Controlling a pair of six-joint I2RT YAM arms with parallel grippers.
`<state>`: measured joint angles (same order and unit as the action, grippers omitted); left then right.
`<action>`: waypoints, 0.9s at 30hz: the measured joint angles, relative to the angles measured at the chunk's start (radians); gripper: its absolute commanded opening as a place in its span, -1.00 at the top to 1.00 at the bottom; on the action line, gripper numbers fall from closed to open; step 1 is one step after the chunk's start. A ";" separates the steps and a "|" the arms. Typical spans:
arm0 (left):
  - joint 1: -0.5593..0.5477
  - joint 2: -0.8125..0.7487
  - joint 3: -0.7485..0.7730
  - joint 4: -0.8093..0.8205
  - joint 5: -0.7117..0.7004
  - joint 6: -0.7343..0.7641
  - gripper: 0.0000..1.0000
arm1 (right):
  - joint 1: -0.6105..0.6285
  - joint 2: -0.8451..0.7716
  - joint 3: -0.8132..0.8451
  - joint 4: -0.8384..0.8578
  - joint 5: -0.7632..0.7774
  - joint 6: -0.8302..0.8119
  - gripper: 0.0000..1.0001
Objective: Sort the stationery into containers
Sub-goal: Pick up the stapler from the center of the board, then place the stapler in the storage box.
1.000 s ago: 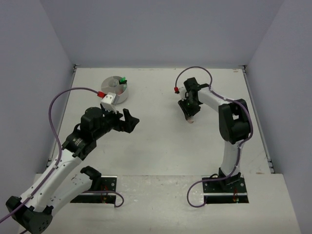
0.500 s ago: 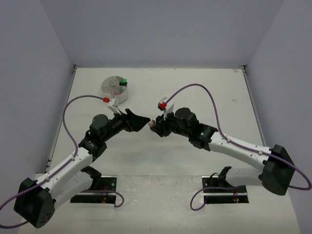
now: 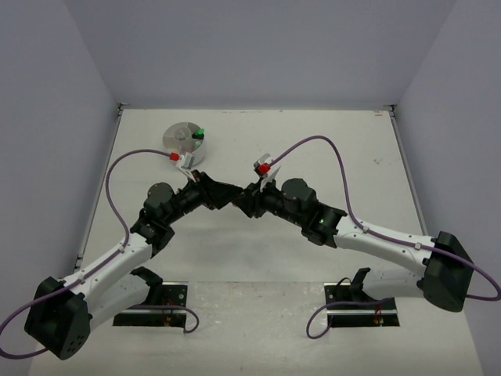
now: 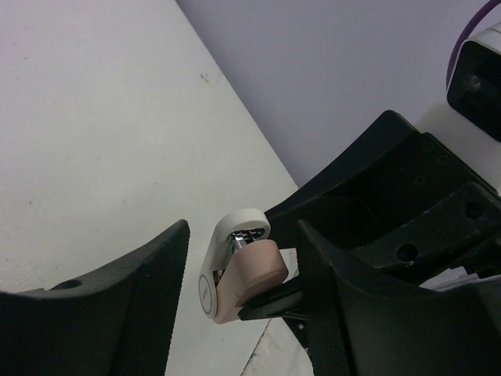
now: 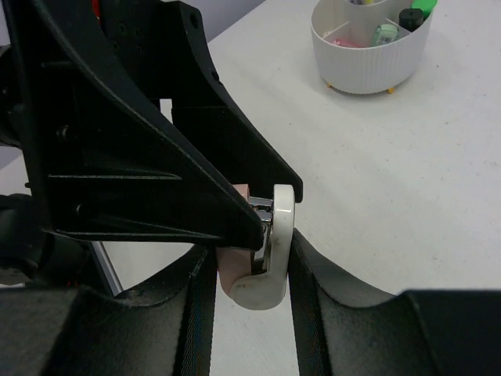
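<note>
Right wrist view: right pincer (image 5: pixel 250 270) pinches a small pink-and-white plastic stationery piece (image 5: pixel 270 227). The left pincer (image 4: pixel 243 243) sits spread around it.

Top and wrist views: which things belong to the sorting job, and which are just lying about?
Job: pink-and-white item in the right gripper; left gripper around it; white tub; green highlighter inside.
Just there: purple cables; table.

A robotics lab test cell: plain lilac walls (image 3: pixel 258 47) box in a white counter (image 3: pixel 344 149) with bolted arm bases (image 3: pixel 356 301).
</note>
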<state>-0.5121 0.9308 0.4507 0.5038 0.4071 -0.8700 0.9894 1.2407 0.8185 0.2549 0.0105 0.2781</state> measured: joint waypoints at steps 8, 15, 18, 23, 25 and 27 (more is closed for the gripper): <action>-0.003 0.043 0.030 -0.025 0.022 0.052 1.00 | -0.002 0.001 0.002 -0.034 0.027 -0.002 1.00; -0.006 0.056 0.127 -0.174 0.024 0.178 1.00 | -0.005 0.002 0.022 -0.059 0.041 -0.007 -0.45; -0.010 0.056 0.201 -0.285 -0.006 0.245 1.00 | -0.009 0.002 0.031 -0.052 0.031 -0.009 -0.98; 0.025 0.080 0.374 -0.446 -0.129 0.378 1.00 | 0.000 -0.003 0.028 -0.077 0.024 -0.027 -0.98; 0.086 0.103 0.452 -0.483 -0.147 0.435 1.00 | -0.010 -0.036 0.001 -0.082 0.036 -0.030 -0.97; 0.180 0.135 0.523 -0.501 -0.157 0.493 1.00 | -0.028 -0.100 -0.049 -0.088 0.055 -0.032 -0.98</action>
<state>-0.3324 1.0657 0.9737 0.0029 0.2501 -0.3768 0.9619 1.1411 0.7690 0.1669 0.0657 0.2459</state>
